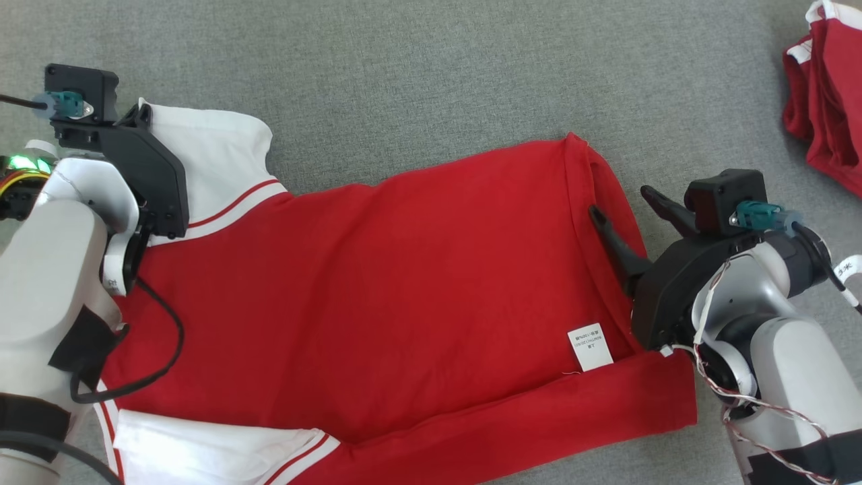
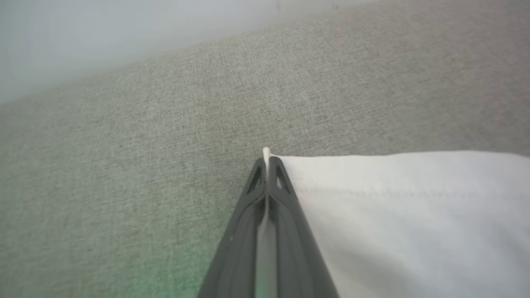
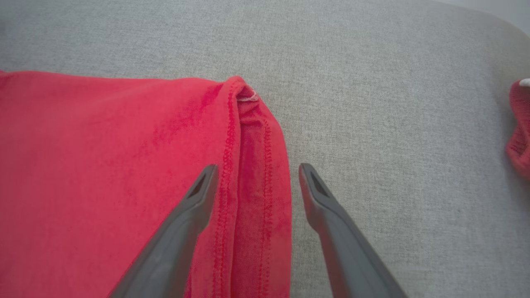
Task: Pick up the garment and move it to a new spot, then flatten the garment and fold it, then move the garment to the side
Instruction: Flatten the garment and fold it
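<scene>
At the upper left of the head view, the left gripper (image 1: 142, 110) is pinched together on the edge of the garment's white sleeve (image 1: 209, 155). Its wrist view shows a sliver of white cloth squeezed between the 2 fingertips.

The garment (image 1: 404, 269), red with white sleeves, lies spread across the middle of the frame, straight on the grey cloth surface (image 1: 438, 67). It sits in no bin or basket. A white label (image 1: 590, 347) shows at the lower right of it, so it looks to be inside out.

At the right, the right gripper (image 1: 619, 202) has its fingers wide apart, 1 over the red cloth and 1 over the grey surface, with the stitched hem (image 3: 252, 145) between them and nothing gripped.

This reads as the grasp ahead of flattening or folding, with 1 corner taken. Next, the right fingers need to drop onto the hem and close before both arms move together.

At the upper right lies another red-and-white garment (image 1: 825, 101), well apart.
</scene>
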{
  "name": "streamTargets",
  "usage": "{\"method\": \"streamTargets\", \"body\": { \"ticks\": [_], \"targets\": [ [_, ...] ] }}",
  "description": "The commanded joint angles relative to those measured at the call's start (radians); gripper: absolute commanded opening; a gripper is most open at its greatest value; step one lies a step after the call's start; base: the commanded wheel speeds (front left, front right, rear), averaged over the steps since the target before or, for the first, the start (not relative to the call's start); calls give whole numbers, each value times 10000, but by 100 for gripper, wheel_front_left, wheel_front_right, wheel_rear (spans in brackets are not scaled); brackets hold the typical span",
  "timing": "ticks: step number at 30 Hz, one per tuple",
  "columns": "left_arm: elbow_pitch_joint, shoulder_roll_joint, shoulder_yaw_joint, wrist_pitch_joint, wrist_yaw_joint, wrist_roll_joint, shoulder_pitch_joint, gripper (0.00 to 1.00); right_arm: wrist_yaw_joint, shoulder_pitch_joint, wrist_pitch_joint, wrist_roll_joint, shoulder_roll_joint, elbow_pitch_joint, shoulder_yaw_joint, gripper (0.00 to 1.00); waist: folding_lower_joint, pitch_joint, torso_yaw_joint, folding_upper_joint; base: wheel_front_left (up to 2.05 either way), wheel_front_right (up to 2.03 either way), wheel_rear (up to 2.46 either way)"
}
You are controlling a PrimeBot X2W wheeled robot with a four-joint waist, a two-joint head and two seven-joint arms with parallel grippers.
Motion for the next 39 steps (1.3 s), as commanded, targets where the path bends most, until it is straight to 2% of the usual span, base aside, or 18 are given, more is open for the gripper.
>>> {"method": "streamTargets", "body": {
  "ticks": [1, 7, 11, 18, 22, 29, 36, 39],
  "targets": [
    [184, -91, -147, 141, -65, -38, 187, 0, -25, -143, 22, 8, -43, -16, 19, 100, 1, 14, -7, 0, 0, 0, 0],
    [18, 37, -150, 158, -224, -103, 57, 0, -25, -628, 496, -403, -262, -203, -246, 100, 1, 91, 127, 0, 0, 0, 0],
    [-210, 64, -166, 225, -267, -189, 61, 0, -25, -963, 1501, -781, -309, -367, -319, 100, 1, 84, 314, 0, 0, 0, 0],
    [-714, 200, -128, 372, -147, -292, 110, 0, -25, -1687, 2133, -1123, 186, -860, -21, 100, 1, 132, 515, 0, 0, 0, 0],
    [-824, 254, -95, 416, -100, -366, 136, 0, -25, -1972, 2495, -1708, 189, -505, 400, 100, 1, 203, 531, 0, 0, 0, 0],
    [-937, 201, -165, 440, -64, -461, 201, 0, -25, -2425, 2337, -3132, 398, 519, 135, 100, 1, 302, 573, 0, 0, 0, 0],
    [-923, 262, -193, 394, -99, -509, 141, 0, -25, -2639, 1860, -2696, 699, 904, 374, 100, 1, 280, 602, 0, 0, 0, 0],
    [-955, 281, -202, 416, -74, -548, 138, 0, -25, -2637, 2039, -2808, 526, 1115, 613, 100, 1, 281, 624, 0, 0, 0, 0]
  ]
}}
